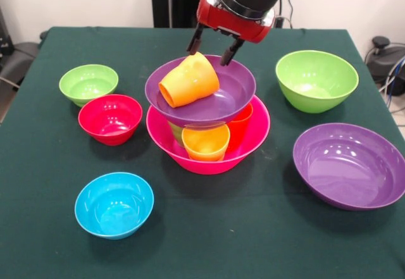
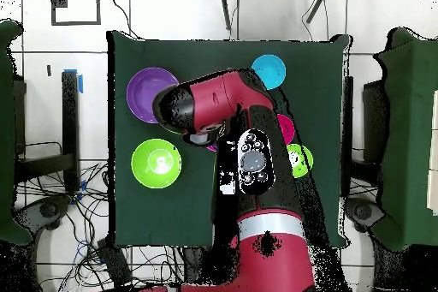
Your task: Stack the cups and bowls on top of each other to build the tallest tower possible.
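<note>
So the tower [image 1: 207, 124] sits pretty much dead center on the green table [image 1: 253, 241]. Its base is the big pink bowl [image 1: 253, 141], with three cups standing upright inside it: an orange cup [image 1: 205, 142] at the front, a red cup [image 1: 242, 124] on the right and a green cup [image 1: 175, 131] peeking out on the left, mostly hidden. A purple bowl [image 1: 231, 95] rests on top of those cups, and a yellow-orange cup [image 1: 188, 80] lies on its side in that bowl, base pointing to the front left.

The gripper [image 1: 214, 47] hangs just behind that tipped cup, over the bowl's back rim. Its two dark fingers [image 1: 194, 40] are spread apart with nothing between them, so it's holding nothing.

The rest is scattered around. In the front camera, a small light-green bowl [image 1: 88, 83] and a red bowl [image 1: 110, 118] sit to the left, nearly touching, with a blue bowl [image 1: 114, 204] at the front left. A bigger green bowl [image 1: 316, 80] is at the right and a second purple bowl [image 1: 349, 165] at the front right. From overhead the arm [image 2: 224, 113] covers most of the stack, so you can barely see it there.
</note>
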